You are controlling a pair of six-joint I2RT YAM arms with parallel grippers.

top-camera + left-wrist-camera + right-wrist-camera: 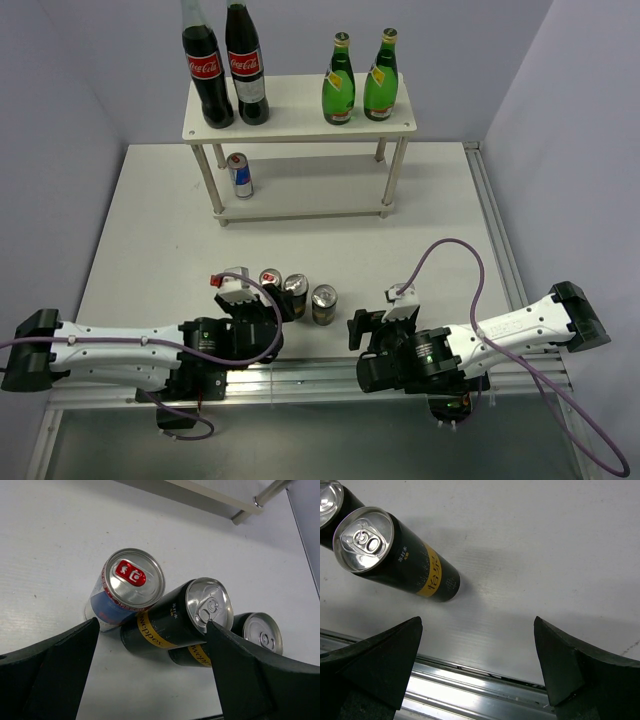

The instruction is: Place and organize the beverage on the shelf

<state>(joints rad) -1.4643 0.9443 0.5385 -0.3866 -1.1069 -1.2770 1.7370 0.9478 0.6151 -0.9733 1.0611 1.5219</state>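
Left hand (151,624) and right hand (478,620) gape wide, empty; rear dark can (261,634) half hidden.

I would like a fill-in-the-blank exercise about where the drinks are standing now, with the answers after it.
The two green bottles stand on the ___ tier of the shelf. The shelved blue-and-silver can stands on the ___ tier. Exactly ___ cans stand on the table, not yet shelved.
Missing words: top; lower; three.
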